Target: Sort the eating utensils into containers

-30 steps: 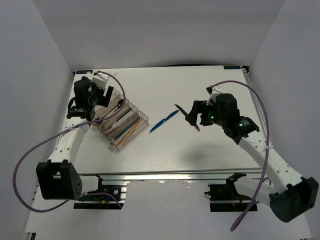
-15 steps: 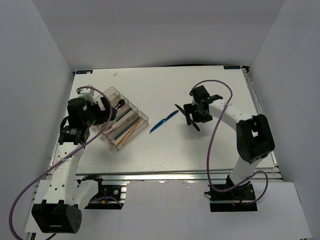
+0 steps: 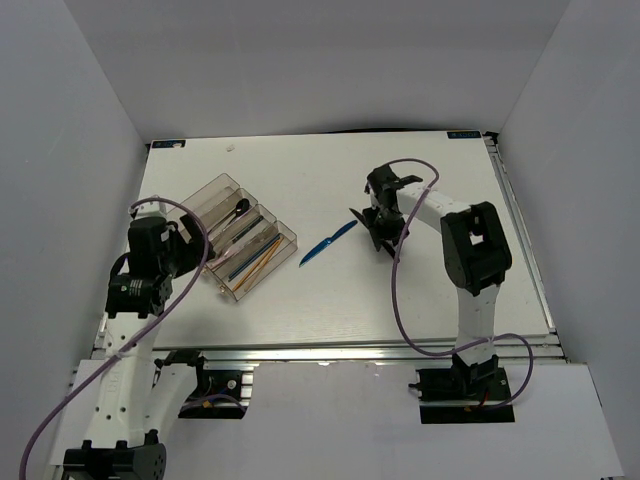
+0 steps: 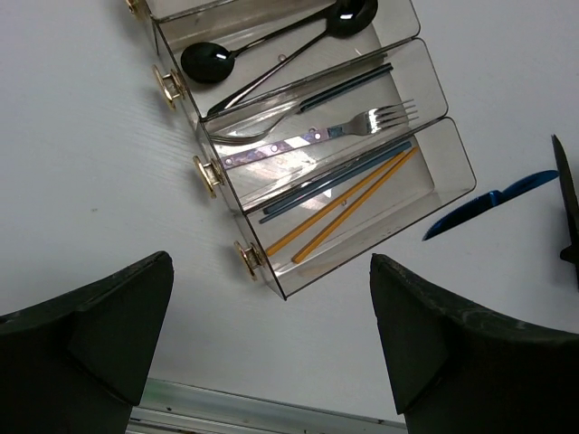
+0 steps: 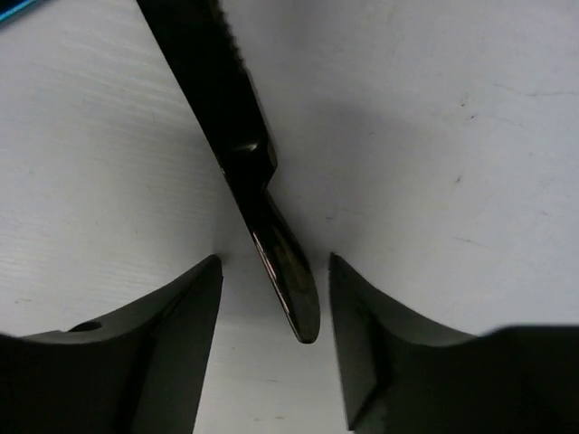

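The clear compartment tray [image 3: 232, 190] lies at the left. In the left wrist view the tray [image 4: 425, 72] holds black spoons [image 4: 210, 63], a silver fork [image 4: 362, 124], dark blue-grey sticks [image 4: 339, 177] and orange sticks [image 4: 348, 204]. A blue knife [image 3: 328, 243] lies on the table mid-way, also seen from the left wrist as the blue knife [image 4: 493, 203]. A black knife [image 3: 358, 217] lies right of it. My right gripper [image 3: 385, 243] is down over its handle. The black knife's handle [image 5: 288, 280] sits between the open fingers, gaps on both sides. My left gripper [image 4: 271, 362] hangs wide open near the tray's front corner.
White walls enclose the table on three sides. A metal rail [image 3: 350, 350] runs along the near edge, and the rail [image 4: 271, 420] shows just below the left fingers. Purple cables [image 3: 405, 290] loop off both arms.
The right arm has come in and down over the black knife, and its jaws have narrowed around the handle. The left arm has pulled back from the tray toward the near-left.
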